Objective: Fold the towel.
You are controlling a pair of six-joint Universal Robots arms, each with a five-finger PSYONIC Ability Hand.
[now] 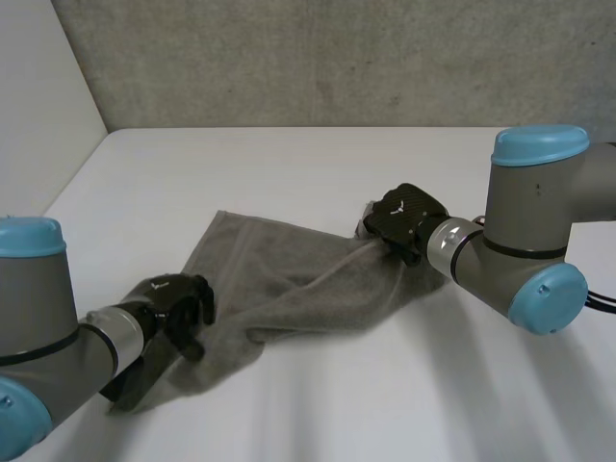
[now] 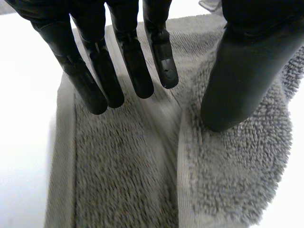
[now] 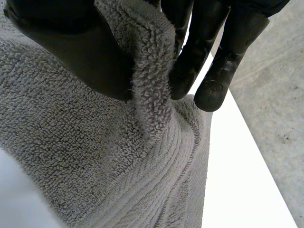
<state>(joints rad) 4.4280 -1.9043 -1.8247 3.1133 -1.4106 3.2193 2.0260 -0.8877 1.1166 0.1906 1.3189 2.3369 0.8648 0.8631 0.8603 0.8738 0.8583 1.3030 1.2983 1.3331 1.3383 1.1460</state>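
Observation:
A grey towel (image 1: 289, 289) lies crumpled across the white table (image 1: 337, 164), stretched from near left to middle right. My left hand (image 1: 173, 303) rests over its near-left corner. In the left wrist view the fingers (image 2: 133, 66) are straight and spread above the towel (image 2: 118, 180), and the thumb presses on a folded flap beside them. My right hand (image 1: 409, 219) is at the towel's far-right corner. In the right wrist view the thumb (image 3: 71, 47) and fingers pinch a raised fold of the towel (image 3: 71, 152).
A rough grey wall (image 1: 337, 58) runs along the table's far edge, and a pale wall stands at the left. White table surface (image 3: 228, 180) lies just past the right hand's fingertips, with the grey wall (image 3: 270, 118) beyond it.

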